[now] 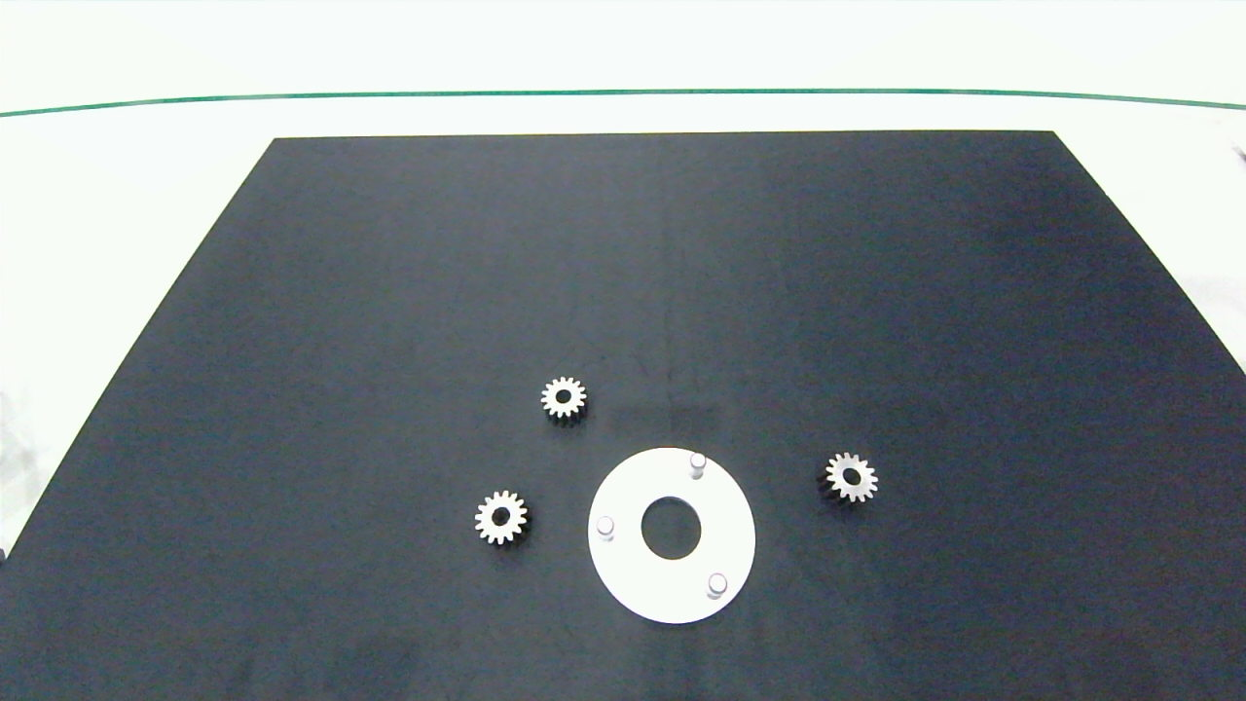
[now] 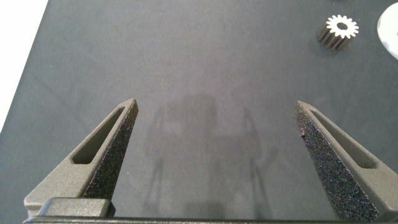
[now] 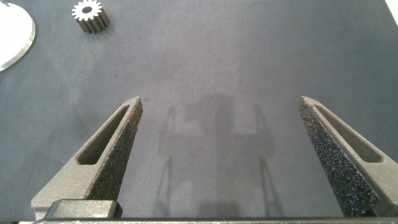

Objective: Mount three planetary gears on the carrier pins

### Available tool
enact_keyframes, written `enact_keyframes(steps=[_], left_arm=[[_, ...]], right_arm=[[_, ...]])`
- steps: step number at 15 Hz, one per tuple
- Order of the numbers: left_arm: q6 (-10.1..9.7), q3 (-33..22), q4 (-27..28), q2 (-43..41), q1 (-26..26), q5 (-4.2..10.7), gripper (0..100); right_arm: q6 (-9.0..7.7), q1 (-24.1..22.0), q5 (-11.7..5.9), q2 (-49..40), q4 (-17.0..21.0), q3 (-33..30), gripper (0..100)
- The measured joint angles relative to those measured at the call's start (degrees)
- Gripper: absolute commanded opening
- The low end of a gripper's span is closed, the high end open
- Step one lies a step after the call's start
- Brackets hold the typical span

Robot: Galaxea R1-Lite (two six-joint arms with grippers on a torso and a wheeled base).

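Note:
A flat white ring-shaped disc lies on the black mat with three upright carrier pins around its centre hole, all bare. Three small off-white planetary gears lie flat on the mat: one behind the disc to the left, one left of it, one right of it. Neither arm shows in the head view. My left gripper is open over bare mat, a gear far beyond it. My right gripper is open too, with a gear and the disc's edge beyond.
The black mat covers most of a white table, whose bare surface shows to the left, right and back. A green line runs across the table behind the mat.

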Motion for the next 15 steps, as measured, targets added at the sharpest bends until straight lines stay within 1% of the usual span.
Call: enact_keyframes(steps=[2, 5, 15], left_arm=[[0.59, 0.0, 0.0, 0.0, 0.0, -0.24, 100], [0.94, 0.0, 0.0, 0.0, 0.0, -0.29, 100], [0.91, 0.0, 0.0, 0.1, 0.0, -0.29, 100]], right_arm=[[-0.06, 0.0, -0.02, 0.0, 0.0, 0.0, 100], [-0.09, 0.0, -0.02, 0.0, 0.0, 0.0, 100], [-0.04, 0.1, -0.02, 0.0, 0.1, 0.0, 100]])
